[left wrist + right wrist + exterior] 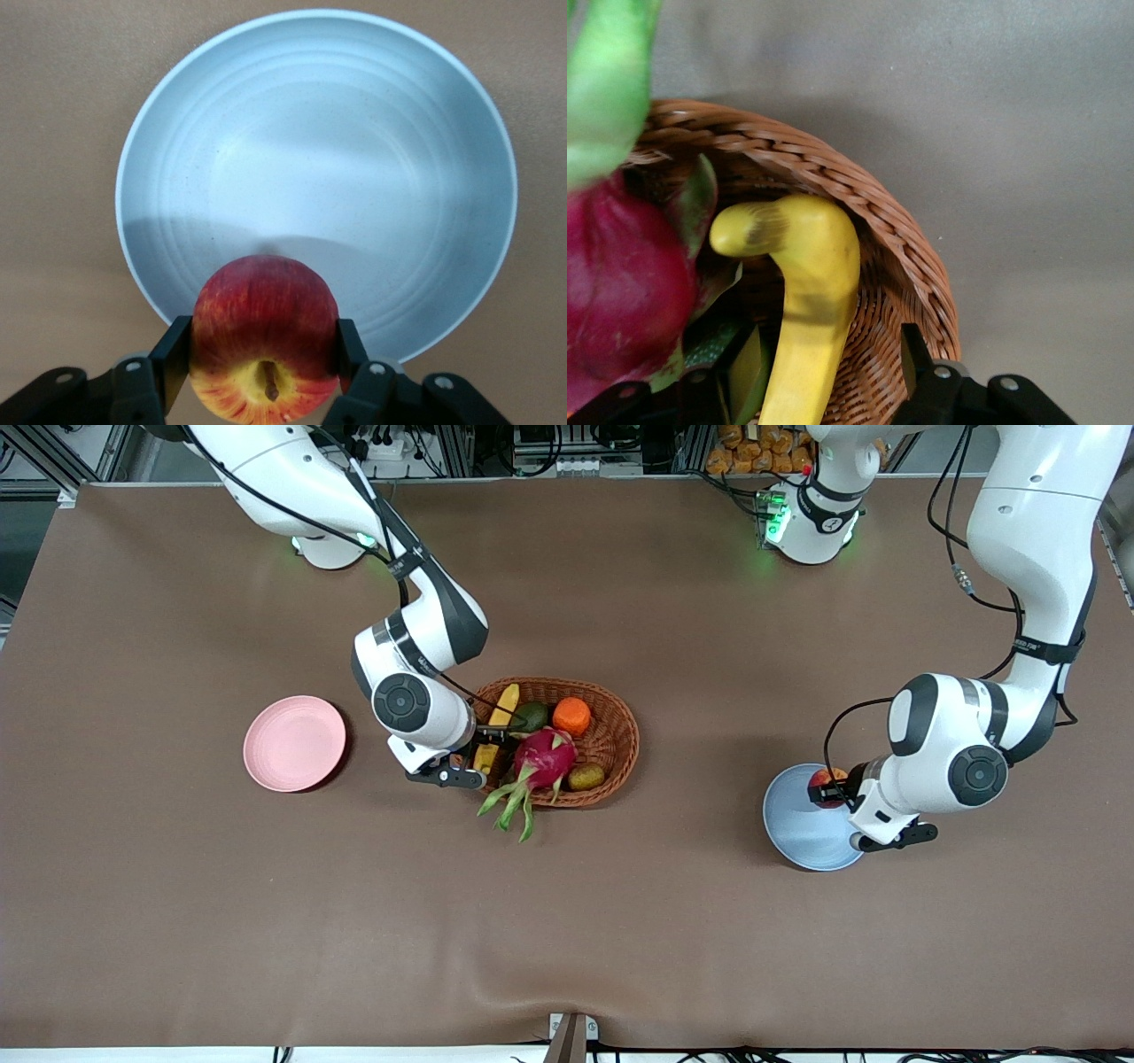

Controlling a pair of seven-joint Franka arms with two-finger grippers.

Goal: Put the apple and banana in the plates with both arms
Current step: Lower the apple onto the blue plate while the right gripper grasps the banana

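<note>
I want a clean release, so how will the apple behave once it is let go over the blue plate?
The apple is round and glossy, so it will probably roll a little. The blue plate dishes inward, which should likely stop it. It looks firm between the left gripper fingers, so bruising seems unlikely.

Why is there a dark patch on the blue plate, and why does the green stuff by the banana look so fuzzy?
Left wrist view: the dark patch is a shadow on the blue plate, spreading out from under the apple held over it. Right wrist view: the green dragon fruit leaf sits very close to the camera, so it blurs, while the banana and the basket look sharper.
</note>
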